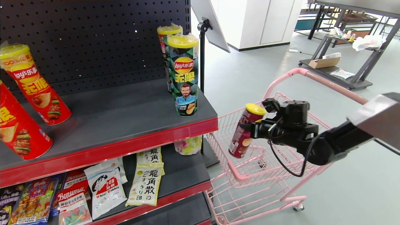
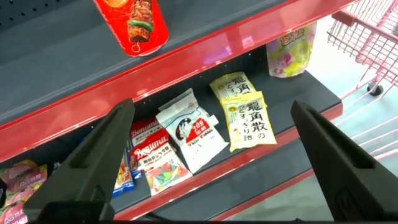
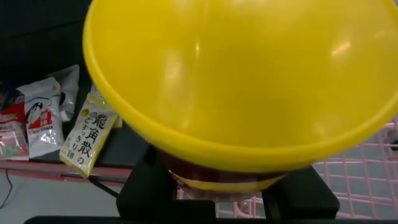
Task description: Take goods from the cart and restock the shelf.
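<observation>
My right gripper [image 1: 251, 128] is shut on a dark red chip can [image 1: 243, 133] with a yellow lid [image 3: 242, 81], holding it tilted above the pink cart [image 1: 250, 175], just right of the shelf's red edge [image 1: 125, 142]. The upper shelf board [image 1: 118, 109] carries two green-black chip cans [image 1: 184, 76] at its right end and two red chip cans [image 1: 34, 84] at the left. My left gripper [image 2: 211, 162] is open, facing the lower shelf, with nothing between its fingers [image 2: 93, 165].
The lower shelf [image 1: 184, 175] holds snack bags: a white candy bag [image 2: 193, 134], yellow bags [image 2: 249, 121] and red packs [image 2: 149, 152]. A stand pole [image 1: 202, 56] rises beside the shelf's right end. Open floor [image 1: 343, 187] lies right of the cart; metal tables [image 1: 343, 62] stand behind.
</observation>
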Tool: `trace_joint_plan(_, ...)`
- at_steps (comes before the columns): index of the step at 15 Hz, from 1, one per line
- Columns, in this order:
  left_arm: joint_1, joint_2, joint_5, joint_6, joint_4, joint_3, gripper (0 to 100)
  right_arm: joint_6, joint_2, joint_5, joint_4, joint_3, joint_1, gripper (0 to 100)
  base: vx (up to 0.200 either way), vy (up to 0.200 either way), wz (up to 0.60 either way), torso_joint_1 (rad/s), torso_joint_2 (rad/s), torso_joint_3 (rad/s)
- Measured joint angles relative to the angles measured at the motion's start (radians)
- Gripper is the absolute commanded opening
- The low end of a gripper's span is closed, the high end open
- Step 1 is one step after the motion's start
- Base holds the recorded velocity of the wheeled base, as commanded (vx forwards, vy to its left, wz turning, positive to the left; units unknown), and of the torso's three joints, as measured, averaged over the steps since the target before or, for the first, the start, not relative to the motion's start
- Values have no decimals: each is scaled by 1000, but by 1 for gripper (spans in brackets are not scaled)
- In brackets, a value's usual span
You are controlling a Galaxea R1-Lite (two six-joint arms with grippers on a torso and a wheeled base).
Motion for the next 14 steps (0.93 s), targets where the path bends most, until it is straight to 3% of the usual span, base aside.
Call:
trace_joint_plan(4, 1, 19, 5, 6, 2, -14, 100, -67, -299, -14, 146, 150, -45, 0, 0, 0, 0, 0, 0, 0)
trace_joint_plan(8, 0, 82, -43, 9, -8, -33, 100, -143, -673, -83, 635, 144, -69, 0, 0, 0, 0, 0, 0, 0)
trace_joint_plan(9, -1, 90, -59, 10, -9, -35, 100, -153, -751, -110, 696, 149, -71, 0, 0, 0, 0, 0, 0, 0)
trace_joint_plan(12, -1, 116, -64, 63, -12, -44, 100, -195, -983, -181, 787, 223, -78, 0, 0, 0, 0, 0, 0, 0)
trace_joint_plan(14, -1, 133, -63, 71, -15, -56, 100, -209, -1106, -198, 890, 261, -90, 0, 0, 0, 0, 0, 0, 0)
